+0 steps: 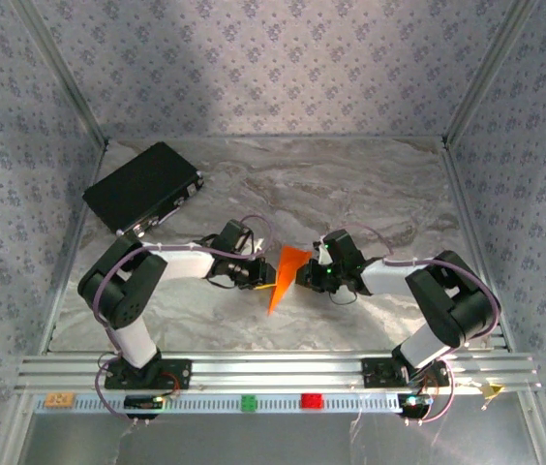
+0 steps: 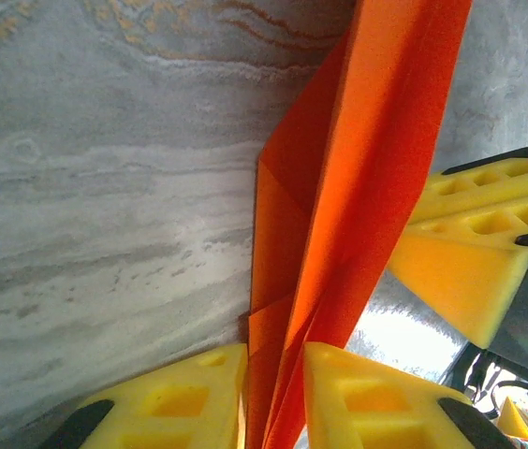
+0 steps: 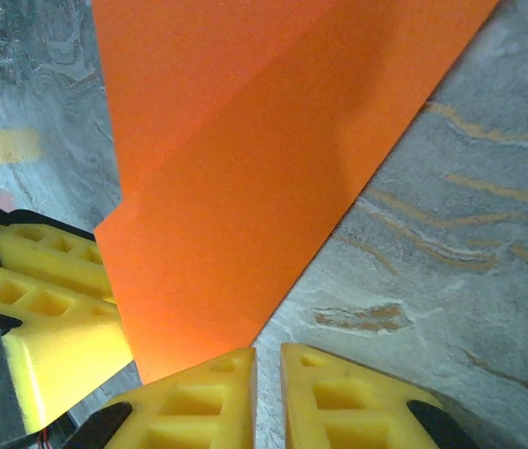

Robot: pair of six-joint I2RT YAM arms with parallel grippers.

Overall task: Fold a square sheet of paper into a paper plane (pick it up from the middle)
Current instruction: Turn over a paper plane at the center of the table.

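Two grippers meet at one paper plane (image 1: 285, 276), and that is where trouble is judged to lie. Should the left gripper (image 2: 275, 354) be released while the layers are unsettled, the folds could spring apart and the crease be lost. Should both tools be drawn apart at once, the thin sheet could be torn, or dragged from the left gripper and dropped to the marbled tabletop (image 1: 370, 194) beneath them.

The left fingers (image 2: 198, 398) are seen slightly parted. The folded orange layers pass edge-on between them and rise beyond the tips; whether they are clamped cannot be told. The right fingers (image 3: 198, 398) are slightly parted at the plane's lower edge, which reaches only the left one's tip, with its broad face spread up and to their left. The plane is held off the table, between the two grippers.
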